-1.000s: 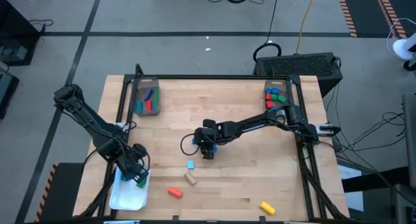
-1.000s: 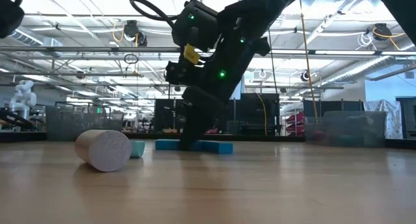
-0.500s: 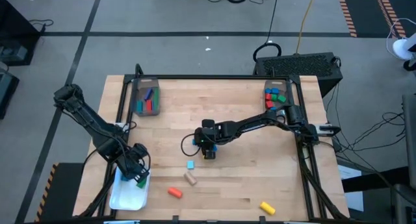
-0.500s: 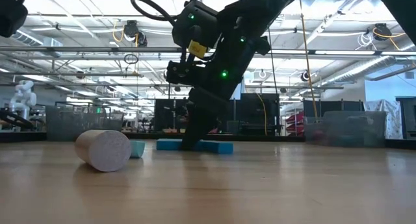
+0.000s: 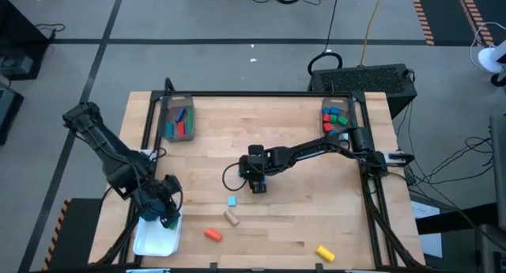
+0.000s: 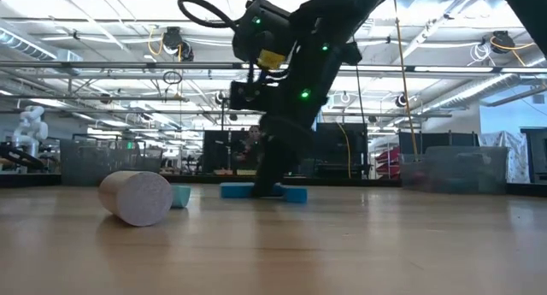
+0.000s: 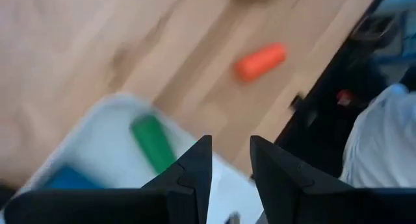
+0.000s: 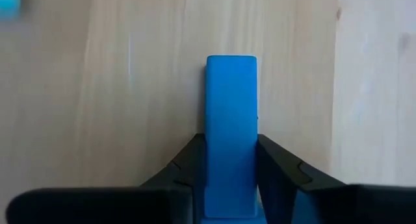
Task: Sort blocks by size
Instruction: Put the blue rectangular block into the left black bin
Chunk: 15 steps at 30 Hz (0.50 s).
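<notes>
Closing on the blue bar, the right end effector has narrowed its fingers over the last second until both pads press the bar's long sides, and bar and arm have slid slightly toward the right of the low view. That suggests the pickup is secured and a carry to a bin comes next. The bar lies flat on the worktop at centre frame in the high view, its far end jutting beyond the fingertips. At lower left, the left end effector hovers over the white tray, partly parted and empty, above a green block lying in it.
</notes>
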Tool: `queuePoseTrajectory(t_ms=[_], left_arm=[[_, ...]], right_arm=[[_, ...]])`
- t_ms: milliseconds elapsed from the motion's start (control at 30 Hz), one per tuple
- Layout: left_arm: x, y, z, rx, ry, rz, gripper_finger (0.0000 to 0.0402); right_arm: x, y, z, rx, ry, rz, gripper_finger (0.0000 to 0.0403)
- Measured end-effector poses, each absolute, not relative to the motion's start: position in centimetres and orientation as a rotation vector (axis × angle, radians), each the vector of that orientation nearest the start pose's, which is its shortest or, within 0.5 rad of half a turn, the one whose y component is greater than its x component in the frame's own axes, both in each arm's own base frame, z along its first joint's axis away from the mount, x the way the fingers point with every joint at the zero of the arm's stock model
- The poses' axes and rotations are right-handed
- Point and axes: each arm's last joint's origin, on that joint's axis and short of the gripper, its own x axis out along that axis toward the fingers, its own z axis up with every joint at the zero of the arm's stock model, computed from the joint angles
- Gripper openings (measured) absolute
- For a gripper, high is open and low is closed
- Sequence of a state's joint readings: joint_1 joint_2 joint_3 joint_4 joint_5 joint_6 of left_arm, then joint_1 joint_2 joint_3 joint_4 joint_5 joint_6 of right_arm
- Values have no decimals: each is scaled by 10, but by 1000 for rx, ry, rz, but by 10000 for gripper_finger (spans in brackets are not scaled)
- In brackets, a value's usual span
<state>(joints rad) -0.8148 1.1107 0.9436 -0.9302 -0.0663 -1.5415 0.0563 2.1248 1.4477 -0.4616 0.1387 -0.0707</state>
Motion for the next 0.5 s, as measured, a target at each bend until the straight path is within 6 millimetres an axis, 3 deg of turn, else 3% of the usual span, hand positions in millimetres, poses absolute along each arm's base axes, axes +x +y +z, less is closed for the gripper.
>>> queuePoseTrajectory(t_ms=[233, 500], left_arm=[[143, -138, 279, -712, 1052, 239, 106], [153, -129, 282, -263, 785, 257, 106]], right_arm=[[419, 20, 166, -196, 1096, -20, 91], [419, 22, 204, -184, 937, 36, 91]])
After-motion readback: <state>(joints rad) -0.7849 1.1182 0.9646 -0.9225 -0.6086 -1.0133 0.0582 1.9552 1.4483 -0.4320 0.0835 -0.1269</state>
